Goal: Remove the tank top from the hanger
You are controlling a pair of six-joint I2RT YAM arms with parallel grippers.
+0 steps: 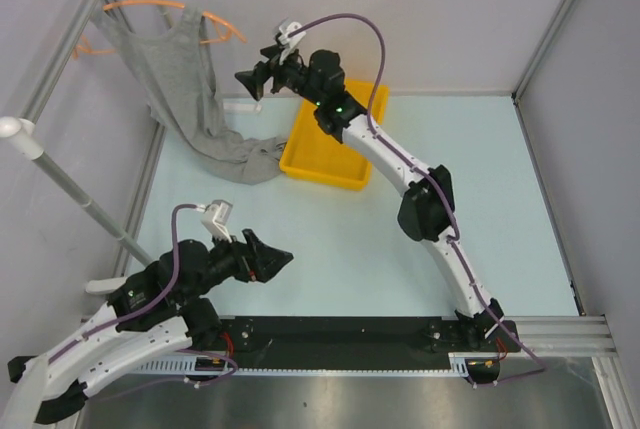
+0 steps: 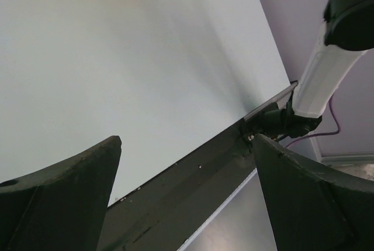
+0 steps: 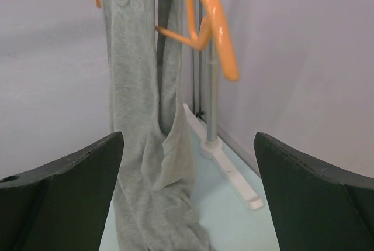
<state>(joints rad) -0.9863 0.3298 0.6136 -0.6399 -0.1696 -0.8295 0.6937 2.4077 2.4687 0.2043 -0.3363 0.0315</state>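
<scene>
- Directly ahead of your right gripper [image 3: 187, 201], spread and empty, the tank top [image 3: 137, 145] hangs limp from the hanger [image 3: 213, 23].
- Likely soft and light: pinch a strap, above that gripper.
- Your left gripper [image 2: 187, 195] is spread too.

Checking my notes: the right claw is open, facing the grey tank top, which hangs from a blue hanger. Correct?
No. The hanger is orange, not blue; the right wrist view shows it. The right claw is open, facing the grey tank top hanging from it.
</scene>
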